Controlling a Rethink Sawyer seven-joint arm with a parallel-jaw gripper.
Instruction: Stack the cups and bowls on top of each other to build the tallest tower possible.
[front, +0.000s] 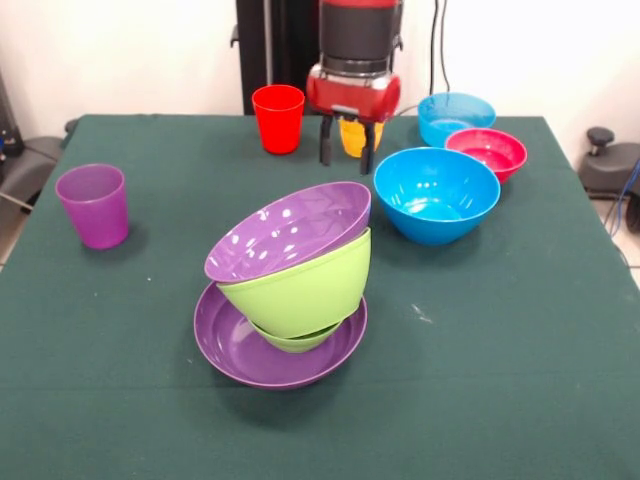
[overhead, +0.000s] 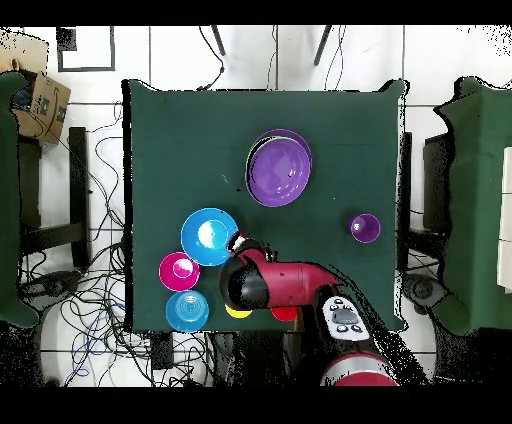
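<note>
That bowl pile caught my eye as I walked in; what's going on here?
A Sawyer arm is building a tower from bowls. So far a purple bowl, lime green bowls and a tilted purple bowl make a lopsided heap. The open, empty pincer hangs at the far side by the yellow cup. The large blue bowl waits unstacked.

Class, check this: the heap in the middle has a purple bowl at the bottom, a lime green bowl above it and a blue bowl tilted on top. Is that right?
Not quite. The front view shows the top bowl is purple, not blue. The blue bowl sits apart on the table. The bottom purple bowl and the lime green bowl are as stated.
</note>
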